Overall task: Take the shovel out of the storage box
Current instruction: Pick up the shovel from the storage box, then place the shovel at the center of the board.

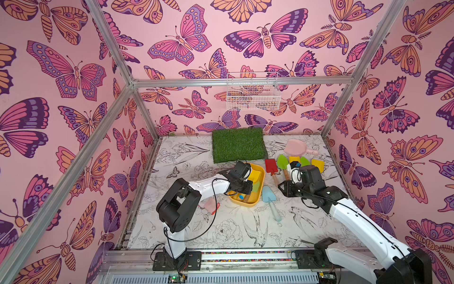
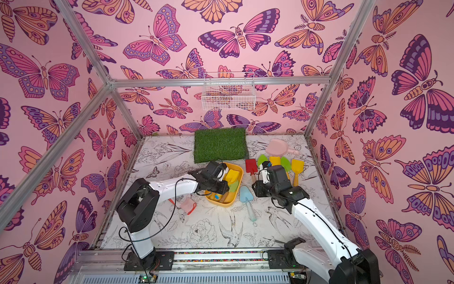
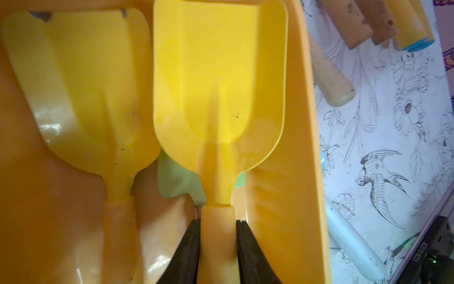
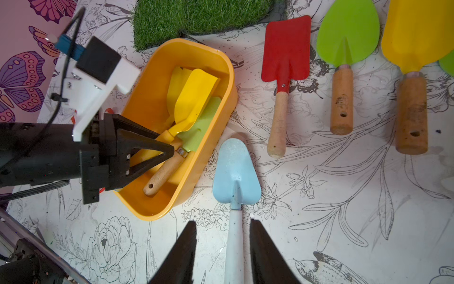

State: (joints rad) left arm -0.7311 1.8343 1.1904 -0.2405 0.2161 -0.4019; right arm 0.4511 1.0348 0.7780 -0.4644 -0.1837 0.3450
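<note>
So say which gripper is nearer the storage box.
Left. The left gripper is inside the storage box, shut on a yellow shovel; the right gripper is outside, over the light blue shovel.

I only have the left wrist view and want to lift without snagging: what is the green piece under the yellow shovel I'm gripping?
Observer: It is the blade of a green shovel with a wooden handle, lying in the storage box beneath your yellow shovel.
Operator: Is the right arm in my way?
Observer: The right gripper is outside the box, open, its jaws either side of the handle of the light blue shovel on the table.
Operator: Anything else nearby?
Observer: A red shovel leads a row of shovels lying on the table to the box's right.
</note>
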